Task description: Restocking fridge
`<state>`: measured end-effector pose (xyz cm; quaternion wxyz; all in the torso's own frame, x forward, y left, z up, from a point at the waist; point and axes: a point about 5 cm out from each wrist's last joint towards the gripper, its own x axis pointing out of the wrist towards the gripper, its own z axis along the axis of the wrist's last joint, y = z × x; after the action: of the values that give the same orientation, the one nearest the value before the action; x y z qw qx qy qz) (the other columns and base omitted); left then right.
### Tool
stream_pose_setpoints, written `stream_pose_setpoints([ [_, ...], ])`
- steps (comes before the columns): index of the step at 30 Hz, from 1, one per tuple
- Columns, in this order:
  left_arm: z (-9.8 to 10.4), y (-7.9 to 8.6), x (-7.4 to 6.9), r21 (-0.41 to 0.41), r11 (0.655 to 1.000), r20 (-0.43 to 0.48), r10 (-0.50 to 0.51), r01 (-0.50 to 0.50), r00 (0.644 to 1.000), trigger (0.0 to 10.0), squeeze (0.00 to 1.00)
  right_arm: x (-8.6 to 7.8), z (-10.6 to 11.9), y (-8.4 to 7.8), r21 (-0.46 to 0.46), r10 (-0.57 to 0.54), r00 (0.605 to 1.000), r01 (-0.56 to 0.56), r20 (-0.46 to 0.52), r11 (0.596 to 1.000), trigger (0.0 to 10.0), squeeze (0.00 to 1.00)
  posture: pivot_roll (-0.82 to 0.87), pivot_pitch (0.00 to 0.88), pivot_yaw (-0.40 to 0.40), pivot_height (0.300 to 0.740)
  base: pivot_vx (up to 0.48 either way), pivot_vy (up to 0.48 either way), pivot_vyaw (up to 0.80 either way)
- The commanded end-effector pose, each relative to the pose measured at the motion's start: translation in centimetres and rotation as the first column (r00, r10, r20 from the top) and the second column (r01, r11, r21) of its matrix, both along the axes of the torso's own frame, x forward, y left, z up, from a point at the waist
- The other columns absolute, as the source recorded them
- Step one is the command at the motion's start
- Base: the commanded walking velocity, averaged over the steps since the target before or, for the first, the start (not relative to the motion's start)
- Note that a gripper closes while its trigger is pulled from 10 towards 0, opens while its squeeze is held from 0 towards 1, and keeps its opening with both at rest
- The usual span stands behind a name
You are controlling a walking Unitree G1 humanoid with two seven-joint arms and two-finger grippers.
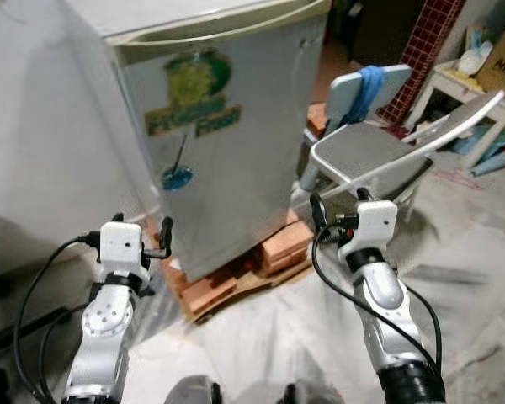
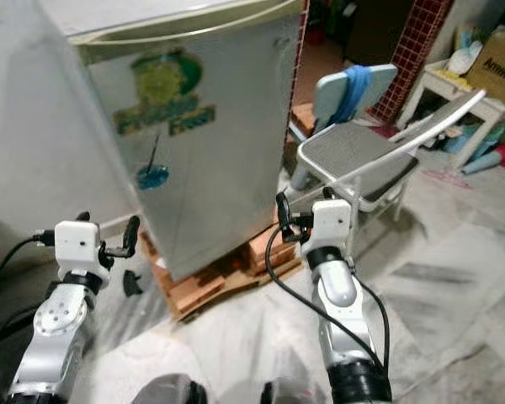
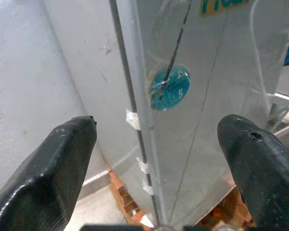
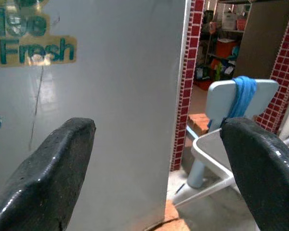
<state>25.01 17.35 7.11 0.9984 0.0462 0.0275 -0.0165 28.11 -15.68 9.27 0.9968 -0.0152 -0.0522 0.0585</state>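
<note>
The fingers of the left gripper are seen spread wide with nothing between them, and beyond their tips the fridge is met at its door edge, where bits of white tape are stuck along the seam. Just past that, a round teal sticker bearing the figure "5" is fixed to the grey door. The fingers of the right gripper are likewise held well apart and empty; ahead of one of them the door is faced, on which a yellow label reading "Fresh" in teal letters can be made out, the word above it being cut off. Ahead of the other finger a pale plastic chair is seen with a blue cloth draped over its back, beside a red tiled pillar. The fridge door is shut, and the appliance is raised on bricks. Farther off, a cardboard box printed with partly readable letters is set on a white stand.
</note>
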Motion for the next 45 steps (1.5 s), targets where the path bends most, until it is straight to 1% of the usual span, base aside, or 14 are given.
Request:
stream_pose_setpoints([
  [1, -0.1, 0.0, -0.2, 0.015, 1.0, -0.007, -0.017, 0.018, 1.0, 10.0, 0.0, 0.0, -0.5, -0.3, -0.005, -0.015, 1.0, 0.015, -0.021, 1.0, 10.0, 0.0, 0.07, 0.014, 0.011, 0.74, 0.0, 0.48, 0.0],
  [6, -0.1, 0.5, 0.0, 0.028, 0.999, -0.01, -0.019, 0.02, 1.0, 10.0, 0.0, 0.3, -0.4, 0.4, -0.002, -0.001, 1.0, 0.001, -0.014, 1.0, 10.0, 0.0, 0.08, 0.017, 0.009, 0.74, 0.0, 0.48, 0.0],
  [8, -0.1, 0.5, 0.1, 0.031, 0.999, -0.008, -0.019, 0.019, 1.0, 10.0, 0.0, 0.3, -0.3, 0.5, -0.006, 0.003, 1.0, -0.003, -0.014, 1.0, 10.0, 0.0, 0.08, 0.019, 0.009, 0.74, 0.0, 0.48, 0.0],
  [9, -0.1, 0.5, 0.1, 0.031, 0.999, -0.007, -0.019, 0.019, 1.0, 10.0, 0.0, 0.3, -0.3, 0.6, -0.024, 0.009, 1.0, -0.01, -0.01, 1.0, 10.0, 0.0, 0.08, 0.022, 0.009, 0.74, 0.0, 0.48, 0.0],
  [12, -0.1, 0.4, 0.2, 0.032, 0.999, -0.006, -0.022, 0.022, 1.0, 10.0, 0.0, 0.4, -0.4, 0.5, -0.001, 0.006, 1.0, -0.006, -0.018, 1.0, 10.0, 0.0, 0.08, 0.026, 0.01, 0.74, 0.0, 0.48, 0.0],
  [14, 0.0, 0.4, 0.2, 0.032, 0.999, -0.004, -0.024, 0.024, 1.0, 10.0, 0.0, 0.5, -0.3, 0.5, -0.008, 0.005, 1.0, -0.005, -0.014, 1.0, 10.0, 0.0, 0.08, 0.029, 0.01, 0.74, 0.0, 0.48, 0.0],
  [16, 0.1, 0.3, 0.3, 0.03, 0.999, 0.005, -0.031, 0.031, 1.0, 10.0, 0.0, 0.6, -0.2, 0.4, -0.015, 0.004, 1.0, -0.004, -0.008, 1.0, 10.0, 0.0, 0.08, 0.036, 0.009, 0.74, 0.0, 0.48, -0.8],
  [21, 0.5, 0.3, 0.6, 0.042, 0.998, 0.031, -0.05, 0.049, 0.998, 10.0, 0.0, 0.8, 0.3, 0.4, -0.021, -0.005, 1.0, 0.005, 0.007, 1.0, 10.0, 0.0, 0.08, 0.048, 0.015, 0.74, 0.0, 0.0, -0.8],
  [32, 0.7, 0.1, 1.1, 0.031, 0.998, 0.04, -0.052, 0.05, 0.998, 10.0, 0.0, 0.7, 0.4, 0.5, -0.039, 0.007, 1.0, -0.006, 0.014, 0.999, 10.0, 0.0, 0.07, 0.06, 0.018, 0.74, 0.0, 0.0, -0.8],
  [41, 0.6, -0.2, 0.9, 0.027, 0.997, 0.042, -0.068, 0.067, 0.997, 10.0, 0.0, 0.6, 0.6, 1.0, -0.049, 0.018, 1.0, -0.017, 0.024, 0.999, 10.0, 0.0, 0.07, 0.064, 0.012, 0.74, 0.0, 0.441, -0.8],
  [45, 0.6, -0.3, 0.7, 0.025, 0.997, 0.042, -0.069, 0.068, 0.997, 10.0, 0.0, 0.4, 0.5, 1.0, -0.053, 0.024, 0.999, -0.023, 0.023, 0.998, 10.0, 0.0, 0.06, 0.069, 0.005, 0.74, 0.0, 0.063, -0.78],
])
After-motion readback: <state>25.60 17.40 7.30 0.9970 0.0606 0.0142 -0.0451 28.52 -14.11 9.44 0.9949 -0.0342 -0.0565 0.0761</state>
